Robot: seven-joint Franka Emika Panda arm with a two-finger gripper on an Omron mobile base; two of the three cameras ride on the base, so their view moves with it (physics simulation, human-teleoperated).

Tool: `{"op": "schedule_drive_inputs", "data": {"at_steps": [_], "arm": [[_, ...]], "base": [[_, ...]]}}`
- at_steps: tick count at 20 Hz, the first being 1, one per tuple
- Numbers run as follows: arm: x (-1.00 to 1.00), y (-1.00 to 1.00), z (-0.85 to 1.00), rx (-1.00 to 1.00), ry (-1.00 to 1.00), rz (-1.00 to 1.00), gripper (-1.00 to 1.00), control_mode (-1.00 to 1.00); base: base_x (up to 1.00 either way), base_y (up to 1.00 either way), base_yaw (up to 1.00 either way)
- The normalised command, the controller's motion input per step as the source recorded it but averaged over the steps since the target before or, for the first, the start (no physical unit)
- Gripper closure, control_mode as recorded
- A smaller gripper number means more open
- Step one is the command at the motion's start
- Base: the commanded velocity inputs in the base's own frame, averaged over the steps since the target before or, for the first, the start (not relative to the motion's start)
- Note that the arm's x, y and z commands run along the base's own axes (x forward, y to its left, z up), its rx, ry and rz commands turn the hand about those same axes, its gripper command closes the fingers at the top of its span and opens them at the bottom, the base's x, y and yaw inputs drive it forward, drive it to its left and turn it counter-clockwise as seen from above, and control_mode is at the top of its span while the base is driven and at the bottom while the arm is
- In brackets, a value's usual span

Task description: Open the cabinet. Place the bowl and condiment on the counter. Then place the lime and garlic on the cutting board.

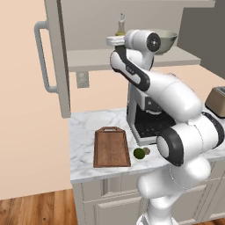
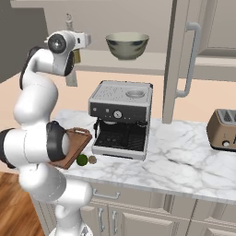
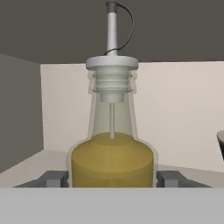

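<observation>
The cabinet stands open, its left door (image 1: pixel 57 57) and right door (image 2: pixel 184 55) swung wide. On its shelf the condiment (image 3: pixel 112 162) stands upright, a yellow-olive bottle with a pale spout (image 1: pixel 120 24). My gripper (image 3: pixel 112 179) is shut on the bottle's body, one fingertip (image 3: pixel 54 178) against each side. The bowl (image 1: pixel 165 40) (image 2: pixel 127 45) sits on the same shelf to the bottle's right. Down on the counter (image 1: pixel 83 132) lies the cutting board (image 1: pixel 111 147) (image 2: pixel 76 143), with the lime (image 1: pixel 139 153) (image 2: pixel 82 160) and garlic (image 1: pixel 146 151) (image 2: pixel 92 160) on the marble just right of it.
A coffee machine (image 2: pixel 120 120) stands under the shelf, right behind the lime and garlic. A toaster (image 2: pixel 223 129) is at the counter's far right. Bare marble (image 2: pixel 184 152) lies between the two. The open doors flank the arm on both sides.
</observation>
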Motion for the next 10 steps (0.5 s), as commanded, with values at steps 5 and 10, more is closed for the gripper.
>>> {"op": "schedule_drive_inputs", "data": {"at_steps": [5, 10], "arm": [[-0.55, 0.00, 0.00, 0.00, 0.00, -0.01, 1.00, -1.00], [-0.49, -0.08, 0.01, 0.00, 0.00, -0.01, 1.00, -1.00]], "base": [[0.00, 0.00, 0.00], [0.00, 0.00, 0.00]]}}
